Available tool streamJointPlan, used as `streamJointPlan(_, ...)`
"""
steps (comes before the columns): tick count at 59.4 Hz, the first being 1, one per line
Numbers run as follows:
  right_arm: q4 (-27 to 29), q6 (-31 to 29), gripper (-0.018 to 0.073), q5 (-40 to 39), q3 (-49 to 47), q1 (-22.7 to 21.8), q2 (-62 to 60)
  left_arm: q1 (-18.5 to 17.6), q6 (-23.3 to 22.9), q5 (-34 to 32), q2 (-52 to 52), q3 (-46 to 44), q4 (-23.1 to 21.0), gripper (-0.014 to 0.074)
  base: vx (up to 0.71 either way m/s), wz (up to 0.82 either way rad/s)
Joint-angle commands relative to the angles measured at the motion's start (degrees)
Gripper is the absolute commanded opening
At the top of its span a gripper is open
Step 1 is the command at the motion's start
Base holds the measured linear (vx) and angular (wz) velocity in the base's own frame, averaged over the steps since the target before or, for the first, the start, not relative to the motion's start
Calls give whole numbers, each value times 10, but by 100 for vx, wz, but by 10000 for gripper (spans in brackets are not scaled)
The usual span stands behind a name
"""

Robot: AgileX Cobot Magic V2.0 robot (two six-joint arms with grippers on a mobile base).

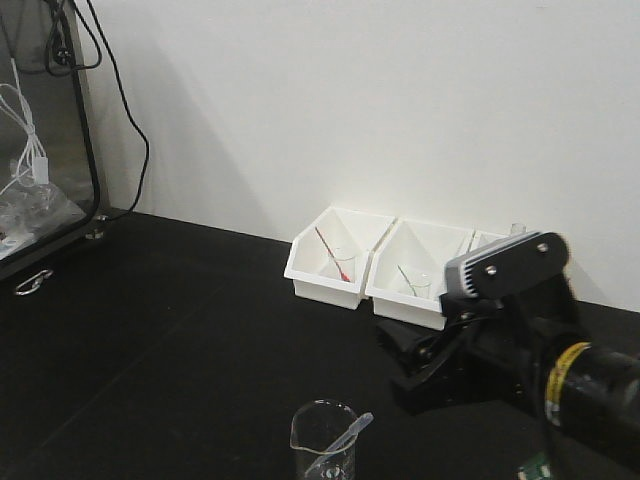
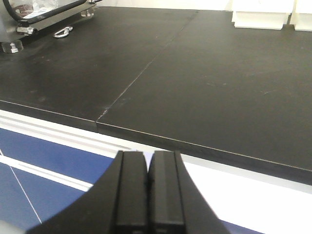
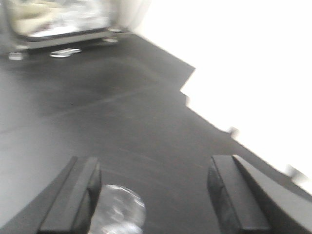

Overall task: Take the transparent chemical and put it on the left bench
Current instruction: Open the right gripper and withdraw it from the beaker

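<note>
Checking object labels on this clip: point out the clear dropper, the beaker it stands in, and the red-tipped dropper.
clear dropper (image 1: 347, 434): front view, mid stem above the rim.
beaker (image 1: 312, 428): front view, left glass wall.
red-tipped dropper (image 1: 334, 258): front view, red stem in the left white bin.

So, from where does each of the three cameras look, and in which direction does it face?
Exterior front: sits above the black worktop, faces the white wall; shows the right arm, beaker with clear dropper, white bins.
Left wrist: low at the bench edge, looks across the worktop; left tool shut.
Right wrist: blurred, looks down over the worktop; right tool open beside the beaker.
Shared: all three see the worktop.
</note>
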Motion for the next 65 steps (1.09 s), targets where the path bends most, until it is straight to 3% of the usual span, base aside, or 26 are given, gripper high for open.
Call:
streamJointPlan(1, 3, -1, 487, 55, -17, -1, -46, -1, -4, -45, -11, 9, 0, -3, 0, 0)
streamJointPlan(11, 2, -1, 464, 126, -17, -1, -85, -1, -4, -45, -11, 9, 0, -3, 0, 0)
streamJointPlan(23, 2, -2, 451, 132, -17, -1, -88, -1, -4, -45, -11, 9, 0, -3, 0, 0)
streamJointPlan(29, -26, -3, 438, 132, -17, -2, -92, -1, -4, -45, -11, 9, 0, -3, 0, 0)
streamJointPlan(35, -5, -12, 416, 126, 6, -9, -129, -1, -4, -45, -11, 9, 0, -3, 0, 0)
streamJointPlan(40, 34, -17, 372, 93, 57, -49, -193, -1, -4, -45, -11, 9, 0, -3, 0, 0)
streamJointPlan(49, 123, -52, 231, 18, 177, -170, -319, -1, -4, -45, -11, 9, 0, -3, 0, 0)
streamJointPlan(60, 266, -180, -12, 6, 311, -269, -465, -1, -4, -45, -11, 9, 0, -3, 0, 0)
streamJointPlan(65, 299, -239, -10, 5, 377, -275, -524, -1, -4, -45, -11, 9, 0, -3, 0, 0)
